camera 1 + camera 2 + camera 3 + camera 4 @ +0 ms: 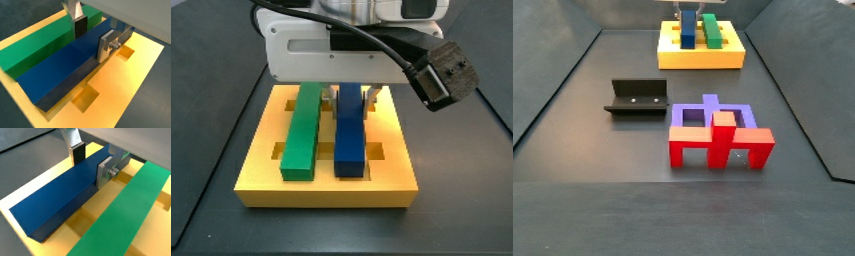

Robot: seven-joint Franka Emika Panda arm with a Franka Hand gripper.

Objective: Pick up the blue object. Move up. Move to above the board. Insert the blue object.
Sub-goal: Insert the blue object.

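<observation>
The blue object (pixel 60 67) is a long dark-blue bar held lengthwise just above a groove of the yellow board (pixel 133 85), level with the green bar (pixel 33 45) beside it. It shows in the same way in the wrist view (pixel 53 198) and in both side views (pixel 349 135) (pixel 687 33). My gripper (pixel 93 34) straddles the bar's far end. One dark pad is against one long side and the silver finger (pixel 105 46) lies flush on the other side. The jaws look shut on the bar. The gripper also shows in a side view (pixel 354 97).
The board (pixel 700 60) stands at the far end of the dark floor. An open rectangular cut-out (pixel 87 97) lies beside the blue bar. The black fixture (pixel 637 97) stands mid-floor. A purple block with red uprights (pixel 718 135) stands nearer the front.
</observation>
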